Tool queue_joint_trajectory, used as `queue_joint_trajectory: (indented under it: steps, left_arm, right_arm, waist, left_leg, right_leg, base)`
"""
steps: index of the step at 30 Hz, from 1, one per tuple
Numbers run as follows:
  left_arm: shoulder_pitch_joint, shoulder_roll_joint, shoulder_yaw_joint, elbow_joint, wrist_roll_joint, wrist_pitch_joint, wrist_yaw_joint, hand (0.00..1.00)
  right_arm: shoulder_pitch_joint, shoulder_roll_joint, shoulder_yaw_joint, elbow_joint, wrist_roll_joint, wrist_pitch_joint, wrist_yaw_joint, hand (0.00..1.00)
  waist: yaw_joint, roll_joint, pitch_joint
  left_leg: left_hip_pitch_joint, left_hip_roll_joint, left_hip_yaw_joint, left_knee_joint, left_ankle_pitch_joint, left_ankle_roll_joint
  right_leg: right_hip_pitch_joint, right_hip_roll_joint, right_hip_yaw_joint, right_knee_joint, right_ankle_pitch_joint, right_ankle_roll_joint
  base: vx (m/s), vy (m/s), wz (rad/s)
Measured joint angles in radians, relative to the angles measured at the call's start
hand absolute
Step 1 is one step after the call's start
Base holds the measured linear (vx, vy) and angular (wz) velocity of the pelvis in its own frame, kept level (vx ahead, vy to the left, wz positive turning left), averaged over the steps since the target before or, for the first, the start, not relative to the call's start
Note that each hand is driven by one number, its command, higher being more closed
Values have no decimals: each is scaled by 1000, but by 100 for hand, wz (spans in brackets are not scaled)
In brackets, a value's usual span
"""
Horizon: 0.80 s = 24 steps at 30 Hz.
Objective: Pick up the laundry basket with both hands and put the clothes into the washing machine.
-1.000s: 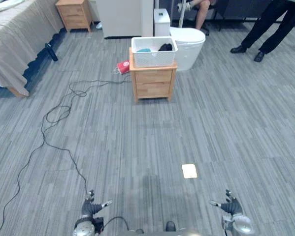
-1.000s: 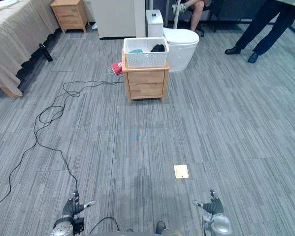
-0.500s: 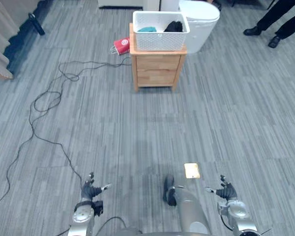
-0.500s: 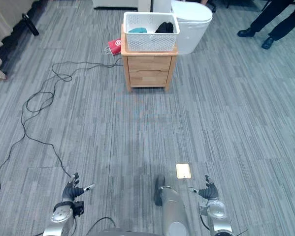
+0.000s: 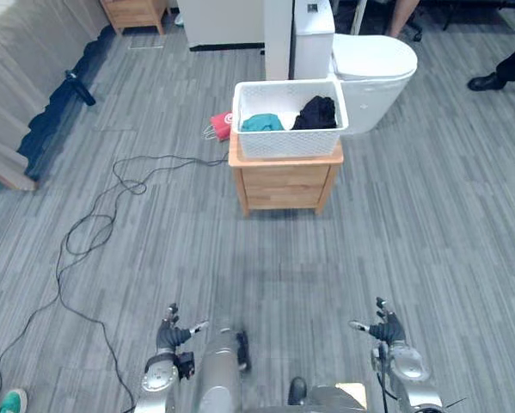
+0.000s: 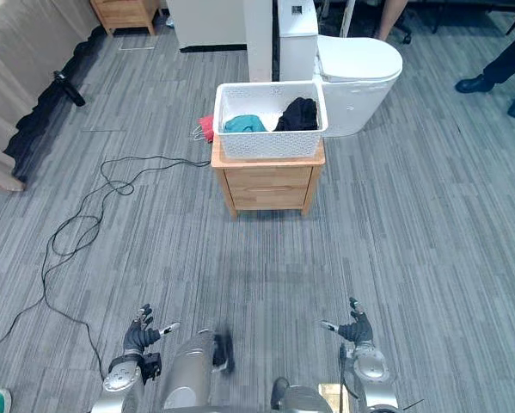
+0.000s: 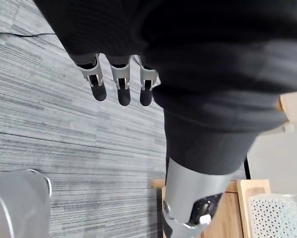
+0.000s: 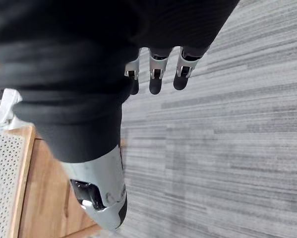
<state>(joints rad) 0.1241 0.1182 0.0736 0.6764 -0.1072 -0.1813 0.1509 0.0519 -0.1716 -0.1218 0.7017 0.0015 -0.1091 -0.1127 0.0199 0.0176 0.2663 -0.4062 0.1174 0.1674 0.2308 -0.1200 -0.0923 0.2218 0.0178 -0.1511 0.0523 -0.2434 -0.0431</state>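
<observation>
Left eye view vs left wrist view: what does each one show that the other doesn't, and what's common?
Left eye extra: a teal garment and a black garment inside the white basket, the toilet behind it, a red bag, the bed, and the right hand, open.
Left wrist extra: a close look along the left hand, fingers straight, holding nothing.
Shared: left hand, basket on the wooden nightstand, grey floor. Both hands are well short of the basket.

- left hand (image 5: 171, 332): silver fingers (image 7: 119, 82) with dark tips; dark ribbed cover (image 7: 212, 59)
- right hand (image 5: 387, 329): matching dark-tipped silver fingers; rounded silver-grey wrist (image 5: 409, 366)
</observation>
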Motion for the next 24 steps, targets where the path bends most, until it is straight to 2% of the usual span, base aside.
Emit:
queue_joint_trajectory:
  steps: [1,2,3,4,5,6,7,8,9,10,11,12,13,14,15,16,17,18,19,20,21,22,23,24]
  left_arm:
    - [7,0,-1,1,0,0,2,0]
    - [14,5,1,10,0,0,3,0]
    - [20,1,8,34,0,3,3,0]
    - [17,-5,5,42,0,3,1,0]
    - [15,-6,4,44,1,3,1,0]
    - [11,0,2,54,0,4,1,0]
    - [6,8,-4,63,1,5,1,0]
    - [6,14,-6,69,1,14,2,0]
    - [7,15,-5,69,1,17,3,0]
    - [6,20,-6,69,1,18,2,0]
    - [1,25,-5,68,1,17,2,0]
    - [-2,28,-4,68,1,16,2,0]
    - [-9,30,-3,68,0,16,2,0]
    - [-12,43,-1,69,1,16,2,0]
    - [-12,45,-1,71,1,16,2,0]
    - [-12,64,-2,72,1,16,2,0]
    - [-18,57,3,90,3,17,3,0]
    - [-17,41,9,100,2,20,3,0]
    - [3,26,18,98,2,18,2,0]
    - [13,11,23,93,2,18,2,0]
    - [18,-14,34,89,2,19,1,0]
    - [25,-25,42,86,1,19,2,0]
    - [33,-35,47,84,0,19,2,0]
    - [33,-42,48,83,-1,19,2,0]
  right_arm:
    - [2,-4,0,9,0,0,-2,0]
    - [1,-3,1,29,0,0,-2,0]
    - [18,1,-1,43,-2,2,-1,0]
    - [21,3,-9,51,-4,2,-1,0]
    - [27,18,-25,76,-8,5,-1,0]
    - [27,30,-25,90,-10,8,-1,0]
    - [27,37,-23,94,-11,8,0,0]
    - [23,43,-14,102,-12,10,1,0]
    - [24,44,-4,102,-12,10,1,0]
    - [20,44,19,96,-13,6,3,0]
    - [12,44,26,90,-15,2,6,0]
    - [7,44,25,89,-15,1,7,0]
    - [-2,43,25,90,-15,1,7,0]
    - [-6,43,24,90,-14,2,8,0]
    - [-8,40,23,89,-14,2,8,0]
    - [3,35,21,89,-14,3,7,0]
    - [28,23,20,98,-15,4,6,0]
    - [23,12,21,109,-15,12,7,0]
    - [28,14,22,100,-18,19,8,0]
    - [33,13,22,81,-22,20,8,0]
    - [48,13,22,47,-24,20,7,0]
    - [55,14,22,34,-24,20,6,0]
    - [65,21,19,18,-22,19,2,0]
    - [69,28,12,17,-20,18,-2,0]
  waist:
    - [0,1,-3]
    - [9,-8,-13]
    - [21,-35,-48]
    - [16,-48,-59]
    - [6,-79,-68]
    - [-17,-97,-68]
    - [-29,-103,-68]
    - [-39,-101,-66]
    - [-39,-98,-63]
    - [-42,-84,-63]
    - [-42,-62,-61]
    - [-44,-51,-58]
    - [-48,-43,-56]
    - [-57,-41,-55]
    - [-62,-53,-63]
    - [-63,-67,-67]
    - [-62,-75,-65]
    - [-59,-53,-67]
    - [-57,-47,-74]
    - [-56,-36,-72]
    - [-55,-16,-70]
    - [-51,-9,-70]
    - [-43,-8,-71]
    - [-35,-12,-73]
  left_leg:
    - [-2,-2,-4,-50,7,-9]
    - [-7,-10,-19,-18,93,18]
    - [-19,-45,-26,28,156,63]
    - [-16,-61,-23,65,166,85]
    - [7,-85,-13,112,110,127]
    - [51,-114,-11,137,55,142]
    - [81,-124,-8,148,31,151]
    - [162,-130,-3,157,-14,163]
    - [207,-130,2,150,-24,168]
    - [296,-123,4,109,-28,172]
    - [379,-105,3,53,-28,172]
    - [411,-95,2,29,-28,172]
    - [453,-83,2,-1,-28,172]
    - [478,-80,0,-16,-34,161]
    - [488,-77,-1,-18,-47,140]
    - [510,-86,0,-14,-88,79]
    - [531,-88,-13,12,-144,52]
    - [544,-64,-23,35,-158,46]
    - [516,-42,-30,136,-161,34]
    - [465,-14,-30,272,-161,25]
    - [395,33,-30,470,-124,-31]
    - [365,62,-33,547,-104,-44]
    - [333,97,-22,633,-109,-44]
    - [316,110,-6,627,-117,-31]
  right_leg:
    - [16,2,14,-7,-13,20]
    - [41,-15,35,1,-45,33]
    - [29,-59,55,66,-80,80]
    - [-7,-89,67,181,-97,109]
    - [-91,-131,77,408,-88,131]
    - [-195,-180,79,693,20,209]
    - [-239,-201,81,824,91,218]
    - [-308,-233,66,1004,65,169]
    - [-330,-242,59,1044,50,145]
    - [-373,-245,22,1056,26,111]
    - [-415,-227,-23,986,-7,97]
    - [-430,-211,-42,922,-18,91]
    - [-469,-185,-58,772,-30,98]
    - [-502,-167,-61,585,-18,102]
    - [-506,-154,-53,473,7,112]
    - [-505,-129,-19,261,134,98]
    - [-508,-120,12,261,272,37]
    - [-510,-106,-3,298,259,34]
    - [-497,-104,-7,318,198,27]
    - [-475,-93,-15,322,165,23]
    - [-434,-68,-23,321,137,6]
    - [-412,-58,-28,319,125,-1]
    - [-363,-48,-37,310,108,-10]
    - [-322,-49,-40,281,106,-11]
  base:
    - [482,157,-65]
    - [625,247,-73]
    - [659,261,-62]
    - [985,353,-34]
    - [857,284,-2]
    - [710,228,13]
    - [536,152,21]
    - [398,96,6]
    - [735,175,-12]
    - [673,129,-21]
    - [639,101,-14]
    - [478,14,0]
    - [452,-39,16]
    - [444,-66,27]
    - [448,-104,45]
    - [451,-122,55]
    - [441,-137,39]
    - [458,-159,17]
    - [453,-190,-3]
    - [545,-235,4]
    - [425,-194,1]
    - [394,-156,-6]
    - [439,-123,-5]
    - [363,-96,-3]
